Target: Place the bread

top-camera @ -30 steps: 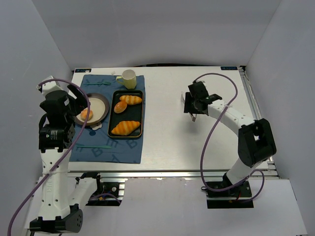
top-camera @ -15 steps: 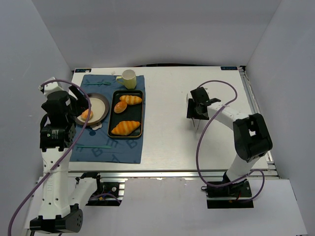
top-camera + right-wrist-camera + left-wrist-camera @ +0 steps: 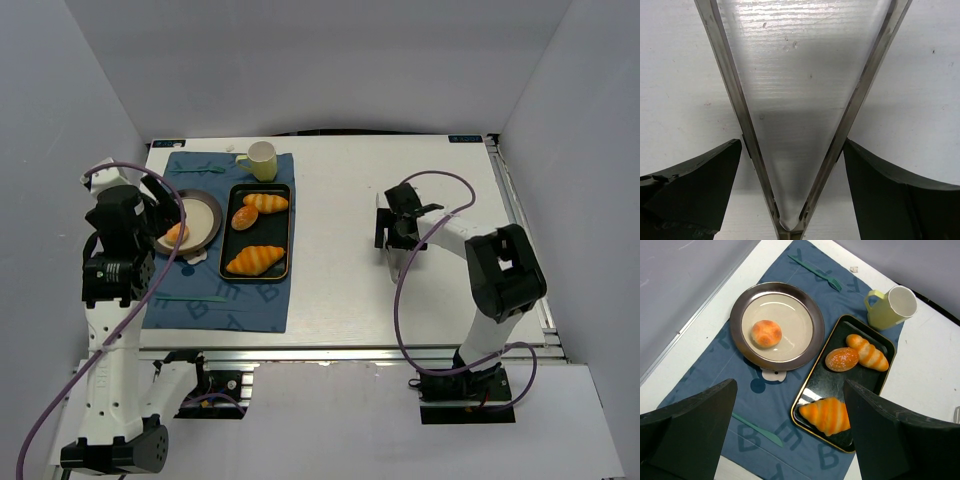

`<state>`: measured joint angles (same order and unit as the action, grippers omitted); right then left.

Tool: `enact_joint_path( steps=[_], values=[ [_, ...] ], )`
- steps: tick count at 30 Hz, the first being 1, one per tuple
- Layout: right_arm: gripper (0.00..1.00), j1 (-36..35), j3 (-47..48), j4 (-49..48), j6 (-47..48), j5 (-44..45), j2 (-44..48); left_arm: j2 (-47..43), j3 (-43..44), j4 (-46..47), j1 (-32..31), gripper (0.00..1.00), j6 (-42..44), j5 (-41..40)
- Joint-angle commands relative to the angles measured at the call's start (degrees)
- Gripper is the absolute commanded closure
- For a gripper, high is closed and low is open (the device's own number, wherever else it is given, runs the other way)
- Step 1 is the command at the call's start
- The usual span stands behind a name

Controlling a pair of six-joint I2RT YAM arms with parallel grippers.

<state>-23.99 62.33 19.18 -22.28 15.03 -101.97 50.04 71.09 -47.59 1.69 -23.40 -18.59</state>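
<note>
The bread (image 3: 766, 333), a small round golden bun with a paler centre, lies on the left part of the dark-rimmed plate (image 3: 810, 322); it also shows in the top view (image 3: 177, 233). My left gripper (image 3: 790, 440) is open and empty, held well above the blue mat, near the plate's left side in the top view (image 3: 160, 222). My right gripper (image 3: 792, 150) is open around a pair of metal tongs (image 3: 730, 90), its fingers beside both arms of the open V, low over the white table right of centre (image 3: 392, 240).
A black tray (image 3: 812, 382) right of the plate holds two croissants (image 3: 826, 415) (image 3: 867, 351) and an oval roll (image 3: 842, 359). A yellow cup (image 3: 892, 306) stands behind it. A green fork (image 3: 815, 271) and knife (image 3: 757, 429) lie on the blue mat (image 3: 715, 375).
My right gripper has moved nearer and down to the table with the tongs. My left arm and the bread have stayed almost still.
</note>
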Motion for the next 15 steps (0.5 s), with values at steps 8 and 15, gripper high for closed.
enact_joint_path(
  steps=[8, 15],
  values=[
    [0.11, 0.35, 6.05, 12.27, 1.72, 1.50, 22.30, 0.06, 1.94, -1.89, -0.20, 0.02, 0.98, -0.31],
    [0.11, 0.35, 0.79, 18.09, 0.31, -5.44, 41.31, 0.58, 2.04, -4.35, -0.11, 0.02, 3.00, -0.40]
  ],
)
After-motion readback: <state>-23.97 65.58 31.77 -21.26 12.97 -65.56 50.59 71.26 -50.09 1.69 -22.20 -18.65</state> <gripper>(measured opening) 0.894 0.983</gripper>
